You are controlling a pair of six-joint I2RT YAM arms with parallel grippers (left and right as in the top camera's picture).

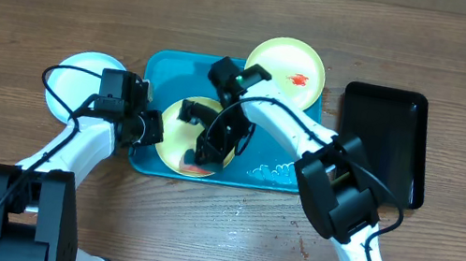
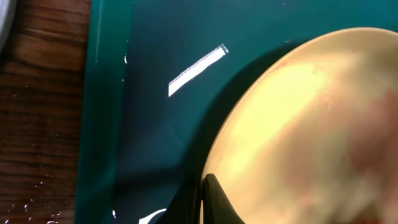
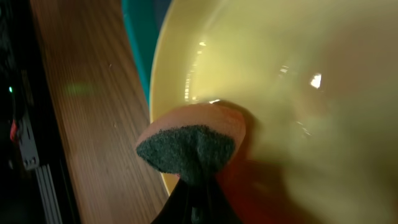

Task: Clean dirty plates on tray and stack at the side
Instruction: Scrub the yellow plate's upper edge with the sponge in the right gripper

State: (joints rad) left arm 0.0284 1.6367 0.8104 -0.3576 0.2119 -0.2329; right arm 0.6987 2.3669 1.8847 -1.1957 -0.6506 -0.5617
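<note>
Right gripper [image 3: 196, 190], which I see clenched on the sponge [image 3: 189, 140], presses it at the plate [image 3: 280, 93]'s seven-o'clock rim to scrub sauce [image 1: 196, 170].

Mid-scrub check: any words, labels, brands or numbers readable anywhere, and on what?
None: no readable text in any view.
The tray, the plates, the black tray and the sponge show no lettering.
White marks on the tray floor look like droplets or glare, not writing.
</note>
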